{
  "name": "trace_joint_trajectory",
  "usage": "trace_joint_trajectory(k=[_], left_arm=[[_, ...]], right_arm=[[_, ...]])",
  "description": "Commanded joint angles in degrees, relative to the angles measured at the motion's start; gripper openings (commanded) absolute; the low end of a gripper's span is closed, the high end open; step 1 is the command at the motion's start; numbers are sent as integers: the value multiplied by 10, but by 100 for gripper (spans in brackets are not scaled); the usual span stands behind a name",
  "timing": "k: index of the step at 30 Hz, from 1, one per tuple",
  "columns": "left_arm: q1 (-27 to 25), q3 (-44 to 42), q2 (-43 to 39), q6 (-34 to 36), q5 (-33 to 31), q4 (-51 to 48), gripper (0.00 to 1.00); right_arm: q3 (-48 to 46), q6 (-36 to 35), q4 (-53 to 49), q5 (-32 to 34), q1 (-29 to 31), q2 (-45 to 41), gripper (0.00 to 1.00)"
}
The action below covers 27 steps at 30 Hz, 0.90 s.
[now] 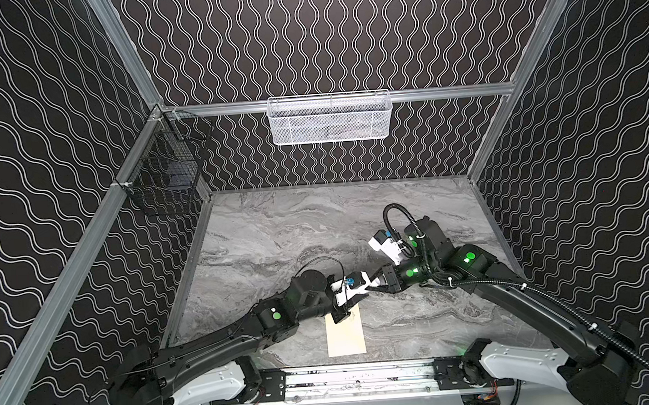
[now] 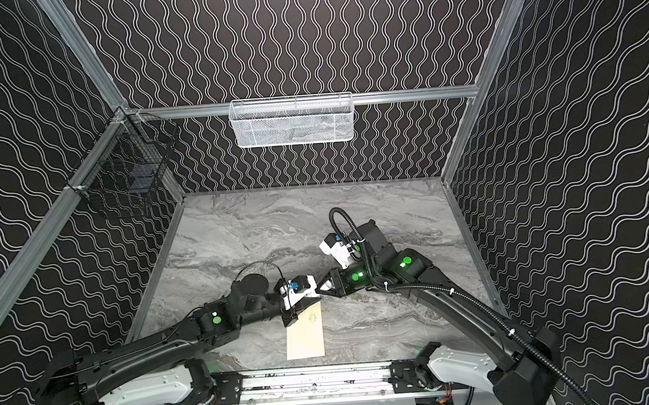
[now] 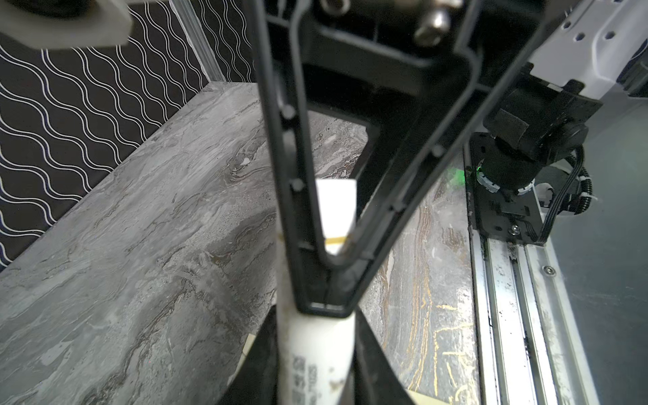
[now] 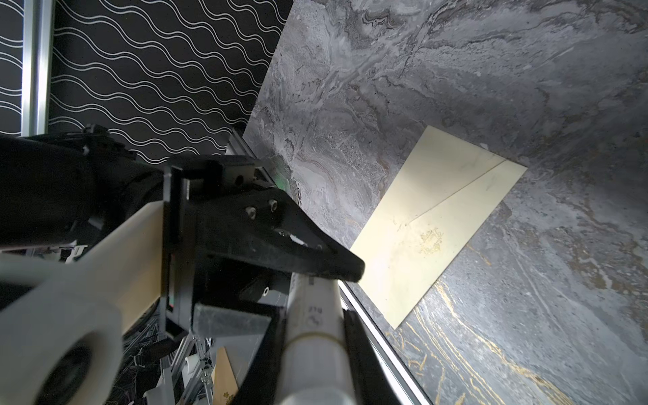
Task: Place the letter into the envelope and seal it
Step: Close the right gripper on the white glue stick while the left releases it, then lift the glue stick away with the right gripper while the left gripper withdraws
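The counter [image 1: 278,234] is a grey slab with marble-like streaks and walls on three sides. One thing lies directly on it: the envelope [image 1: 346,337], pale cream and flat, near the front edge at about the middle. In both top views the envelope [image 2: 305,339] has its long sides running front to back. The right wrist view shows the envelope [image 4: 438,196] flap side up, with a small emblem [image 4: 432,242] beside the flap's tip.

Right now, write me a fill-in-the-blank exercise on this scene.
The envelope lies flat on the ___. The left end effector and right end effector both grip a ___ stick. The mesh basket hangs on the ___ wall.
Missing: table; white; back.
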Motion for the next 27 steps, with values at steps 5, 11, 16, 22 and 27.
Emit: trace_joint_trajectory(k=[5,11,16,22,27], left_arm=[[-1,16,12,-9,-8,23,28],[-1,32,-8,-74,-63,11,69],[5,69,-45,-210,-113,-46,67],[74,83,-56,-430,-2,-12,75],[119,83,-24,-574,118,95,74]], right_arm=[[-9,4,40,-11,0,-18,4],[-18,2,75,86,-12,-58,0],[-98,20,204,190,-26,-139,0],[-231,20,468,328,-24,-227,0],[-305,-33,662,376,-8,-223,0]])
